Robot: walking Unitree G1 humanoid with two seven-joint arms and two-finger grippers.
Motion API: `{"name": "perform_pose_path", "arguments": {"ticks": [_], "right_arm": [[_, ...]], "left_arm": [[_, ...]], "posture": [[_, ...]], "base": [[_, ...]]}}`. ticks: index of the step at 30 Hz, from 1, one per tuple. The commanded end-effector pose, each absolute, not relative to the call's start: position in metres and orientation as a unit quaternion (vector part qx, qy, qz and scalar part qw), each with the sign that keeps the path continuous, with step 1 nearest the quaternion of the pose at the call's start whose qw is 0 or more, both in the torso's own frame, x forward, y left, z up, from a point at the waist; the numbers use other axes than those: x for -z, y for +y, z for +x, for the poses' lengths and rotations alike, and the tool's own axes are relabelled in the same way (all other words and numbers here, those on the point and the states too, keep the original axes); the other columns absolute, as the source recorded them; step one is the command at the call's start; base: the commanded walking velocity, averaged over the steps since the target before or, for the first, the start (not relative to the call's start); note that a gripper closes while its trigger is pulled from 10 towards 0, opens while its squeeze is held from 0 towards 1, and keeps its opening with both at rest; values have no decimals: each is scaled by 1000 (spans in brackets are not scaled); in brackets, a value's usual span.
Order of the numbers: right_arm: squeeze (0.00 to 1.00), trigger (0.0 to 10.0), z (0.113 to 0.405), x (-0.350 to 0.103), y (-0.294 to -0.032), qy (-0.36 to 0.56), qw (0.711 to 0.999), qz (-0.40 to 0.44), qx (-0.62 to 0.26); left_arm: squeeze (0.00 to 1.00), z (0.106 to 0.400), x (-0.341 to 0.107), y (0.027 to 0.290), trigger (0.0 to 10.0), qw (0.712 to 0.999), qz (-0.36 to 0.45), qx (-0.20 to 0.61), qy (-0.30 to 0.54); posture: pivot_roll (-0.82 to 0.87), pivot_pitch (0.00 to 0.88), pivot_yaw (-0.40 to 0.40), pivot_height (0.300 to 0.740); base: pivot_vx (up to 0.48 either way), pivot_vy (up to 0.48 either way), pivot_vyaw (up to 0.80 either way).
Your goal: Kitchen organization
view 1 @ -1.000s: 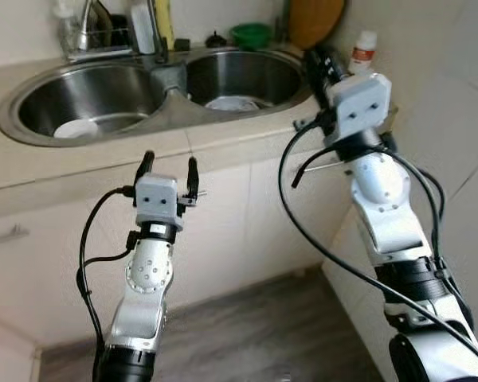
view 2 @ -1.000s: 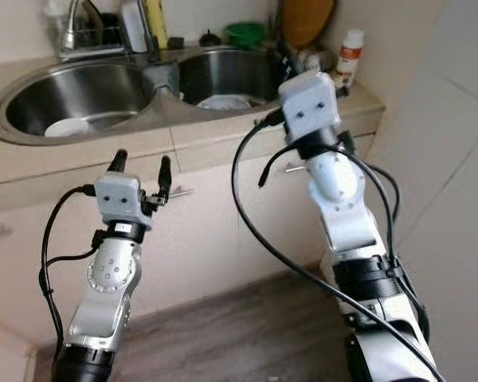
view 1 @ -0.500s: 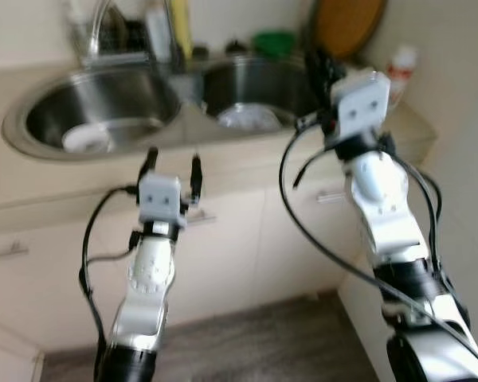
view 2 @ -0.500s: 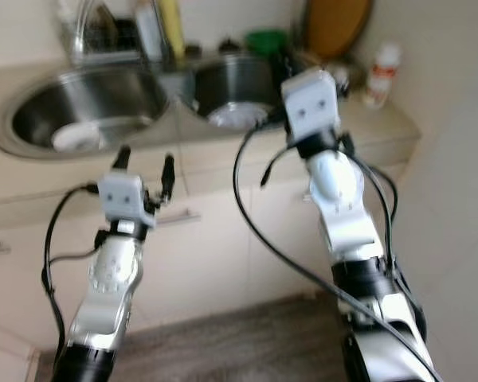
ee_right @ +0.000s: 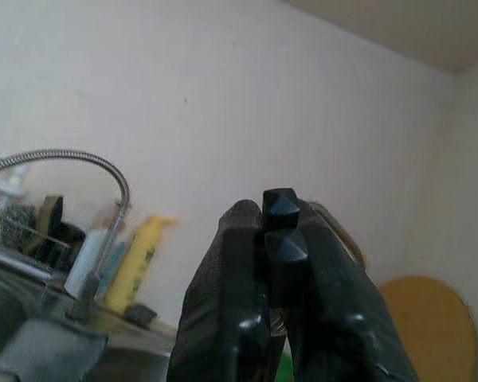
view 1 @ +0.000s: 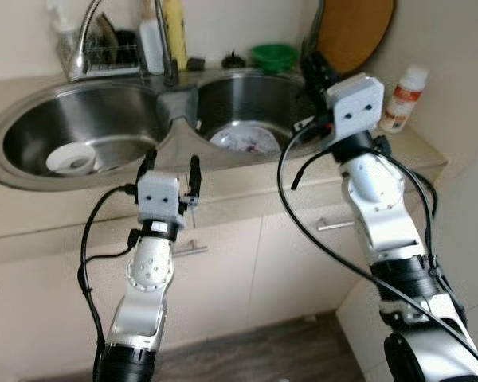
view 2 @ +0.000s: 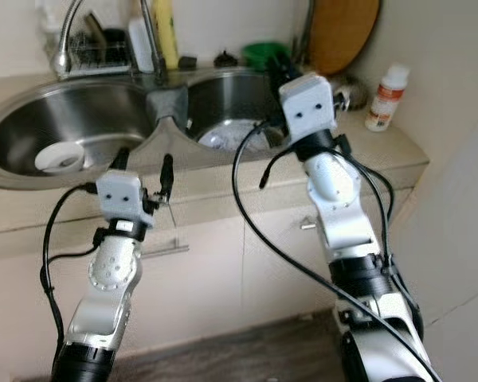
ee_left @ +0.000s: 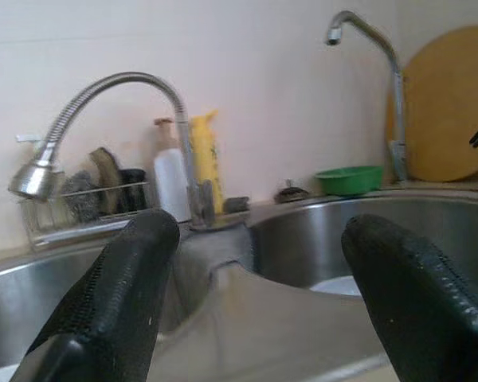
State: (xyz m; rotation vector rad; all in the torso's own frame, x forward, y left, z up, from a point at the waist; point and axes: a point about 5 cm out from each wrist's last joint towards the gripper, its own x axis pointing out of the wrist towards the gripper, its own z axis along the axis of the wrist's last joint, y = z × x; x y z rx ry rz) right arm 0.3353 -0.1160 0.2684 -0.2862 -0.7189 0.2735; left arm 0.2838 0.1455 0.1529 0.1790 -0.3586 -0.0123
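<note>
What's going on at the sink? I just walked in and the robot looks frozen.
A pair of black sticks is being held. The robot stands facing the stainless steel double sink. Its left gripper is raised before the counter edge, jaws open and empty. Its right gripper is lifted above the right basin, jaws shut on the sticks. A white round bowl sits in the left basin.

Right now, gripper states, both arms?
Left gripper: open, holding nothing, in front of the sink.
Right gripper: closed, holding a pair of black sticks.
</note>
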Motion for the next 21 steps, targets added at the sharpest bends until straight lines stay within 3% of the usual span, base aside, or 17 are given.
{"name": "perform_pose_path", "arguments": {"ticks": [1,7,17,21], "right_arm": [[0,10000,338,-270,-110,-342,919,-132,-149],[0,10000,345,-262,-107,-309,929,-121,-163],[0,10000,367,-245,-109,-228,952,-103,-175],[0,10000,392,-240,-109,-145,970,-53,-188]], "left_arm": [[0,284,-158,148,10000,978,88,0,-188],[0,284,-158,147,10000,978,87,1,-188],[0,285,-159,146,10000,979,87,5,-186],[0,287,-159,144,10000,979,86,8,-186]], "posture": [[-110,0,-24,740],[-108,0,-26,740],[-106,0,-27,740],[-99,0,-29,740]], "base": [[337,0,0],[308,0,0],[0,0,0],[0,0,0]]}}
